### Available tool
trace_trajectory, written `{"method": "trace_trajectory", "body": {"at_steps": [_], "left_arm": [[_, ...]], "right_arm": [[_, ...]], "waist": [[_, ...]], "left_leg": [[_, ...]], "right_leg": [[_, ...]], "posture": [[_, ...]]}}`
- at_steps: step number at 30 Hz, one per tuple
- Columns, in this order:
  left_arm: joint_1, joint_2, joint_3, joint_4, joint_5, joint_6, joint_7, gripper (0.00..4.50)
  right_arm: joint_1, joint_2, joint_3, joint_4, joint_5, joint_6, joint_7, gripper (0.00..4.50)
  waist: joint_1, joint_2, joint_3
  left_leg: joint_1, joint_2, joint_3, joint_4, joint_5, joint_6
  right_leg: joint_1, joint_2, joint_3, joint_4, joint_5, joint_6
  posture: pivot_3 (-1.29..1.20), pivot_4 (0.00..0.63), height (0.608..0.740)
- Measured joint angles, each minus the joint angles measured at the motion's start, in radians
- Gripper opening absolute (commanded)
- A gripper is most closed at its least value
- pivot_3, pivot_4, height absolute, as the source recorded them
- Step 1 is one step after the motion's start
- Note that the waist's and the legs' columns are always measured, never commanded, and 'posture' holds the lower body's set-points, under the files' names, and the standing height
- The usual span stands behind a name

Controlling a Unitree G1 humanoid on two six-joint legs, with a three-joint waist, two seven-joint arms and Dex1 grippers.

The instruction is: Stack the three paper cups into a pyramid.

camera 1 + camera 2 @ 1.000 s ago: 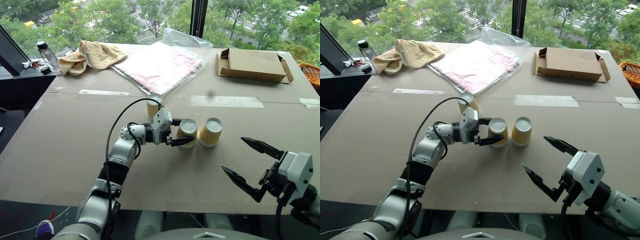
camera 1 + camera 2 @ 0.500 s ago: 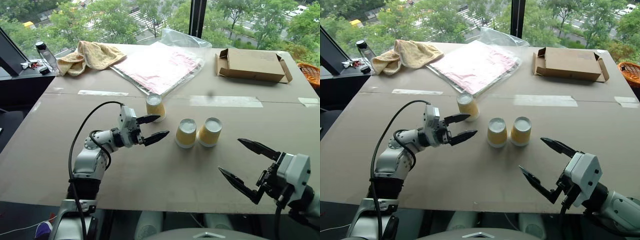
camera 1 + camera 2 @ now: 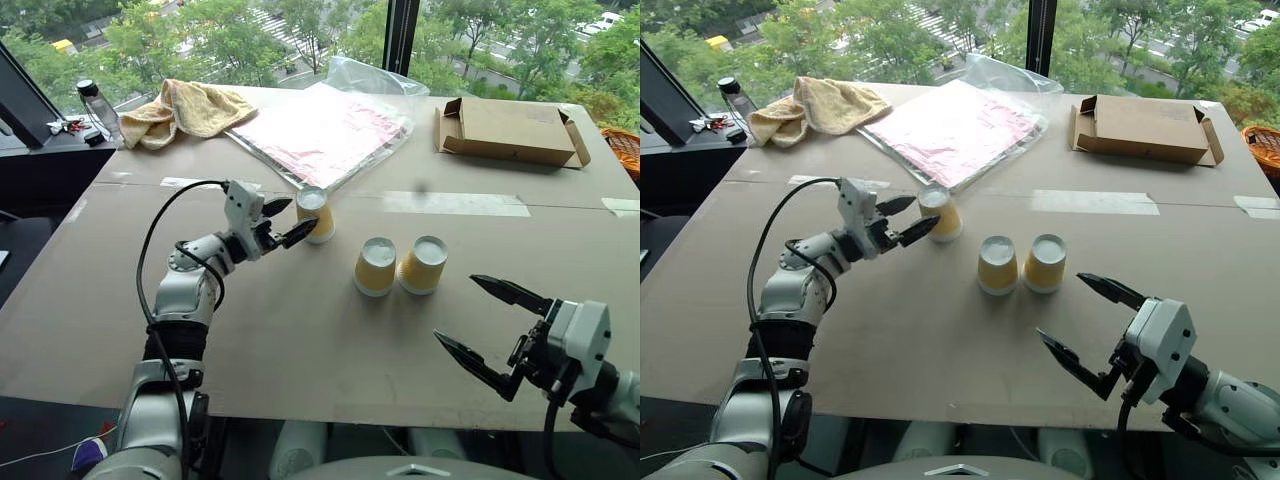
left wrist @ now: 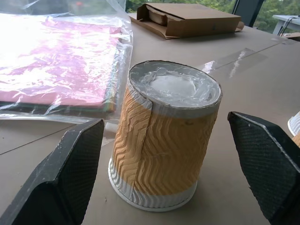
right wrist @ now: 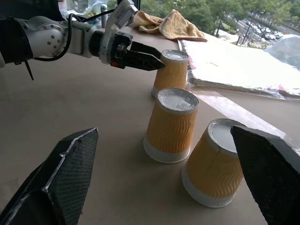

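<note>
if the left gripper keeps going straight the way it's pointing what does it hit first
Most likely the lone upside-down paper cup. The left gripper is open with that cup framed between its fingers in the left wrist view, standing apart from the other two cups.

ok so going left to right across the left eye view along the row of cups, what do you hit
left gripper, open beside the first cup → lone paper cup → left cup of the pair → right cup of the pair → right gripper, open, nearer the table's front edge
</note>
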Motion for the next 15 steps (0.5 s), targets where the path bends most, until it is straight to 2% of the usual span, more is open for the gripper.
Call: {"method": "trace_trajectory", "body": {"at_steps": [2,3,5,7,12,15], "left_arm": [[-0.044,-0.016,-0.017,0.072,0.020,-0.031,-0.007,4.34],[-0.051,-0.019,-0.018,0.085,0.026,-0.036,-0.009,3.97],[-0.074,-0.027,-0.029,0.145,0.040,-0.072,-0.019,3.60],[-0.095,-0.040,-0.035,0.189,0.046,-0.099,-0.033,2.76],[-0.100,-0.043,-0.032,0.197,0.036,-0.115,-0.072,2.76],[-0.107,-0.052,-0.032,0.132,-0.007,-0.052,-0.098,2.76]], "right_arm": [[0.015,0.004,-0.004,-0.007,-0.004,0.000,-0.009,4.50],[0.017,0.005,-0.004,-0.008,-0.006,0.000,-0.011,4.50],[0.031,0.010,-0.005,-0.021,-0.017,0.000,-0.015,4.50],[0.053,0.018,-0.008,-0.024,-0.024,-0.002,-0.022,4.50],[0.076,0.032,-0.013,-0.039,-0.033,-0.005,-0.033,4.50],[0.083,0.033,-0.013,-0.042,-0.033,-0.006,-0.033,4.50]], "waist": [[-0.002,0.000,0.000],[-0.003,0.000,0.000],[-0.013,0.000,0.000],[-0.011,0.000,0.000],[-0.011,0.000,0.000],[-0.009,0.000,0.000]], "left_leg": [[0.000,0.000,0.000,0.000,0.000,0.000],[0.000,0.000,0.000,0.000,0.000,0.000],[0.000,0.000,0.000,0.000,0.000,0.000],[0.000,0.000,0.000,0.000,0.000,0.000],[0.000,0.000,0.000,0.000,0.000,0.000],[-0.001,0.000,-0.001,0.000,0.000,0.000]], "right_leg": [[0.000,0.000,0.000,0.000,0.000,0.000],[0.000,0.000,0.000,0.000,0.000,0.000],[0.000,0.000,0.000,0.000,0.000,0.000],[0.000,0.000,0.000,0.000,0.000,0.000],[0.000,0.000,0.000,0.000,0.000,0.000],[0.000,0.000,-0.001,0.000,0.000,0.000]], "posture": [[0.00,0.150,0.740],[0.00,0.150,0.740],[0.00,0.150,0.740],[0.00,0.150,0.740],[0.00,0.150,0.740],[0.00,0.150,0.740]]}}
